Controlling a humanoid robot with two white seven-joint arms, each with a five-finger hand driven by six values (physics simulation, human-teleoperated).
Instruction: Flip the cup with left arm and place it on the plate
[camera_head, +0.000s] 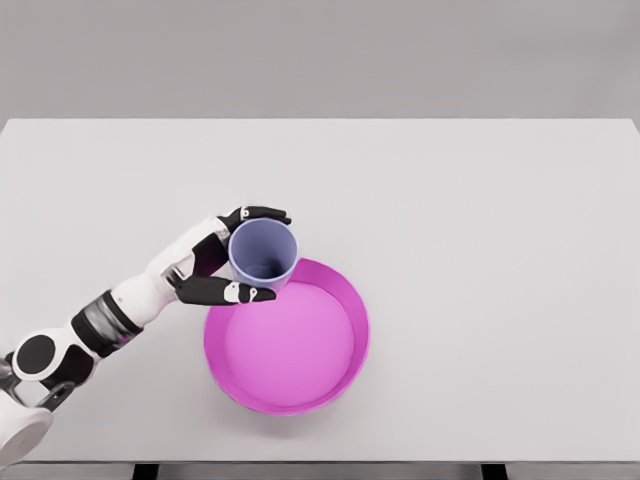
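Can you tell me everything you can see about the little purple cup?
The cup is a small, plain lavender cylinder that looks like smooth plastic. Its open mouth faces up, so you see inside. The left hand grips it, fingers curled around its sides. It sits over the upper left rim of the pink plate.

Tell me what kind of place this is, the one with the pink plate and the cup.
Most likely a bare simulated test bench, not a real room: a plain white table against a blank grey backdrop, holding only a pink plate, with a lavender cup gripped by the robot's left hand.
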